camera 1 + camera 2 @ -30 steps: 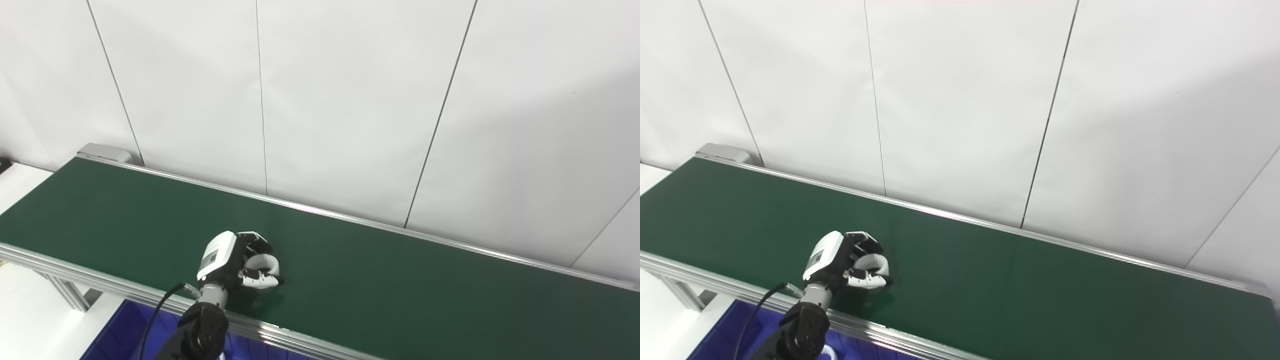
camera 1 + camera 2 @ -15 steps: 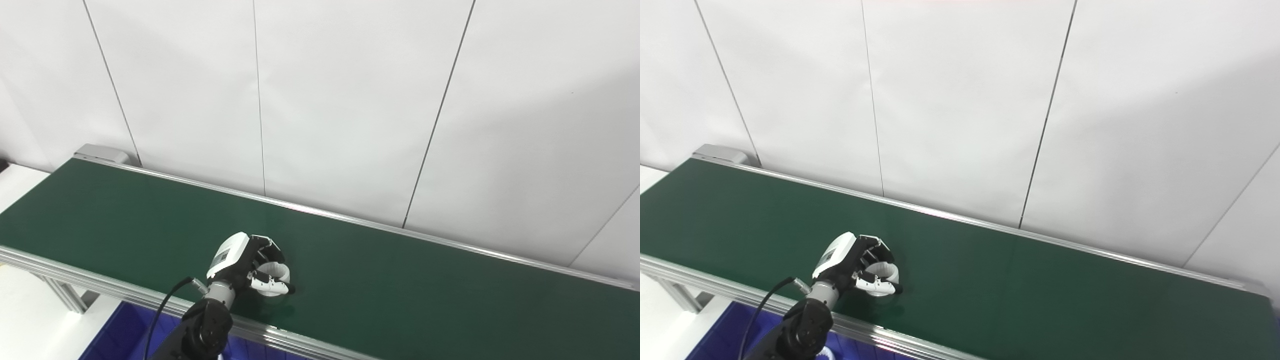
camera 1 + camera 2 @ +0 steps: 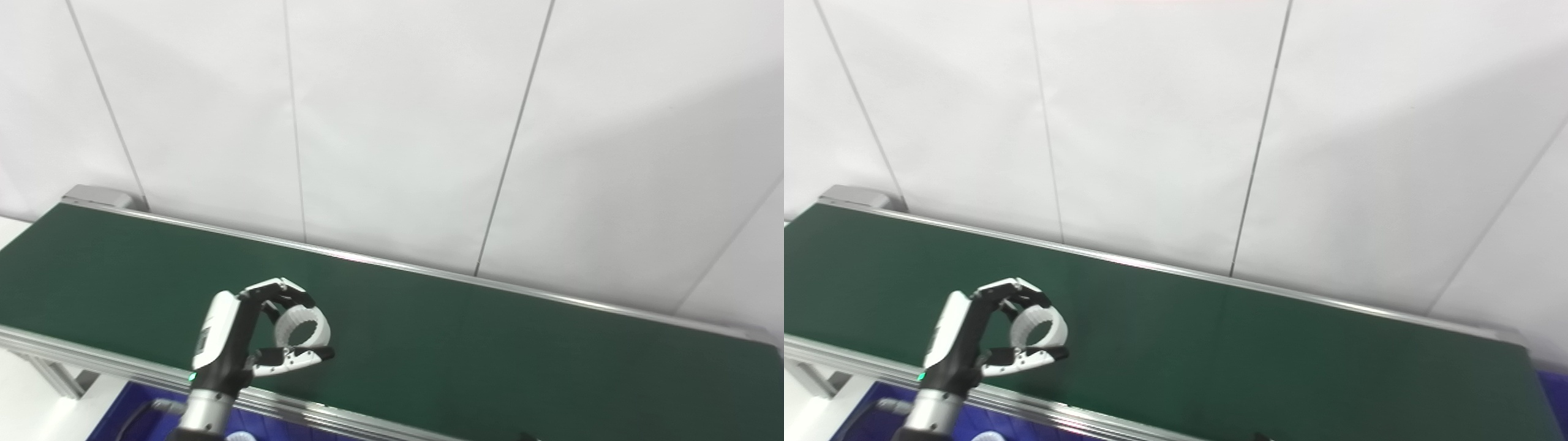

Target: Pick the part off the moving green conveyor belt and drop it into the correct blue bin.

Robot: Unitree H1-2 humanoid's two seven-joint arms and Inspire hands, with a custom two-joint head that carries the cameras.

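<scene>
The left hand (image 3: 245,343) is now lifting clear of the green belt (image 3: 490,343), fingers and thumb gripping the white ring (image 3: 301,326), which was down on the belt a moment ago; the pick looks done, the blue bin (image 3: 122,410) below comes next

left hand (image 3: 986,343) | grips white ring (image 3: 1039,329) | above green belt (image 3: 1213,355)

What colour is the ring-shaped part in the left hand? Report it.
White. The part held by the left hand shows best in the left eye view.
</scene>
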